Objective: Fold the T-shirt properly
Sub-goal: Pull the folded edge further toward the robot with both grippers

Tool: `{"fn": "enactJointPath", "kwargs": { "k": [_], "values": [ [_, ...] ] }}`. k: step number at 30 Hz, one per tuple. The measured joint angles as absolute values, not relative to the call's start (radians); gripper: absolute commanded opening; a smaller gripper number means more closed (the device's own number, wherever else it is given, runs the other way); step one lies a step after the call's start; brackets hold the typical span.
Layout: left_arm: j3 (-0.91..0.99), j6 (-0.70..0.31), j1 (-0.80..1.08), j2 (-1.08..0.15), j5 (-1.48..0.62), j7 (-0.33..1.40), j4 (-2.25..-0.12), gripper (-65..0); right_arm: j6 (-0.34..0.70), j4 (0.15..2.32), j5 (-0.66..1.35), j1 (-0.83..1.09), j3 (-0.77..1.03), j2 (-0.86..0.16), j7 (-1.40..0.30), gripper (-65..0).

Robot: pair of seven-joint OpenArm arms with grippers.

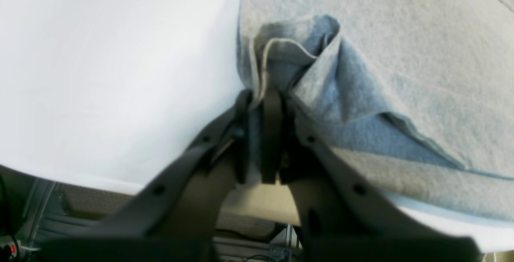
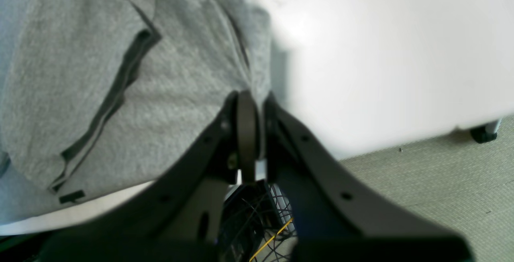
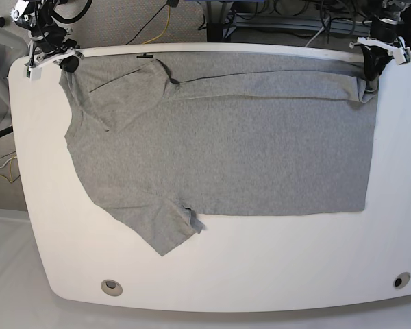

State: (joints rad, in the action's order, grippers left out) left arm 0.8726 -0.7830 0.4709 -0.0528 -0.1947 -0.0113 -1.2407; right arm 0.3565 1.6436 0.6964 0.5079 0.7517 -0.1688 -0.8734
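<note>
The white table (image 3: 274, 274) carries the T-shirt (image 3: 246, 157) spread flat, long axis left-right. My left gripper (image 1: 263, 97) is clamped on the far hem corner, my right gripper (image 2: 251, 99) clenched on the far shoulder; the cloth's bulk lies toward the near edge.

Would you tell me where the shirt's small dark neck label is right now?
In the base view, the label sits at the T-shirt's far edge, left of centre, near the table's back rim.
</note>
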Motion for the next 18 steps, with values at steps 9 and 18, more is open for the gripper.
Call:
{"fn": "enactJointPath", "kwargs": {
  "k": [9, 18],
  "values": [
    [0.946, -0.784, 0.447, -0.044, -0.189, 0.026, -1.24, -52.4, 0.357, 1.644, 0.696, 0.508, 0.752, -0.169, -0.875, -57.8],
    [0.962, -0.784, 0.442, -0.048, -0.177, 0.025, -1.24, -45.1, 0.365, 1.649, 0.698, 0.505, 0.751, -0.172, -0.868, -39.4]
  ]
}}
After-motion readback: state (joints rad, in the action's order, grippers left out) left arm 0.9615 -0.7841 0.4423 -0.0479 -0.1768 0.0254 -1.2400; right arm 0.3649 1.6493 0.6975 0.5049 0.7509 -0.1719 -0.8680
